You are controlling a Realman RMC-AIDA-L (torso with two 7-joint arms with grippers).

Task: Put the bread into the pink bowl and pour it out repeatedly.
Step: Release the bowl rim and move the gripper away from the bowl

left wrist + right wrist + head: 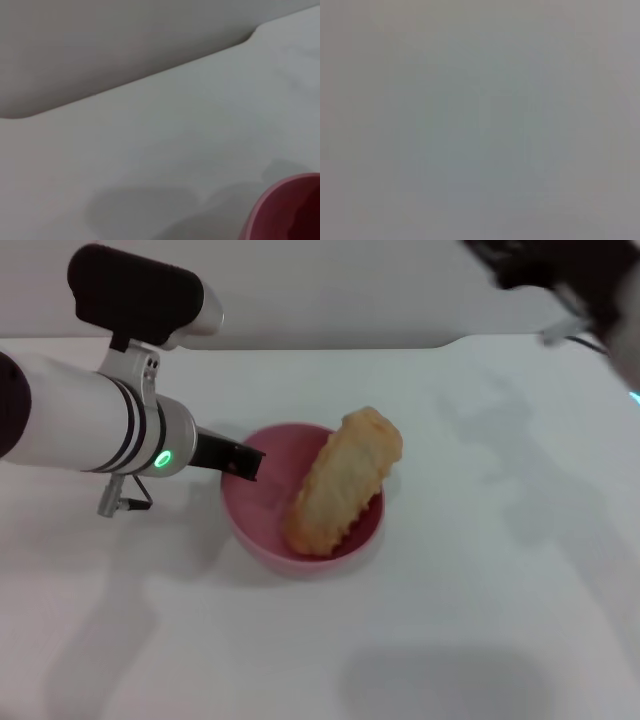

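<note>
While the bread (343, 483) leans in the pink bowl (262, 530), its lower end sits inside the bowl and its upper end rises over the far right part of the rim — it is tilted, not lying flat. The bowl stands upright on the white table (480, 620), near the middle of the head view. The left gripper (243, 462) reaches in from the left side and its dark tip is at the left rim of the bowl; it seems to touch or clamp the rim, but I cannot tell how far its fingers are apart. In the left wrist view only a part of the bowl's pink wall (285, 212) shows, with the bare table behind it. The right arm (560, 280) is far back at the right — a dark blurred shape, well apart from the bowl, and its gripper is not visible.
</note>
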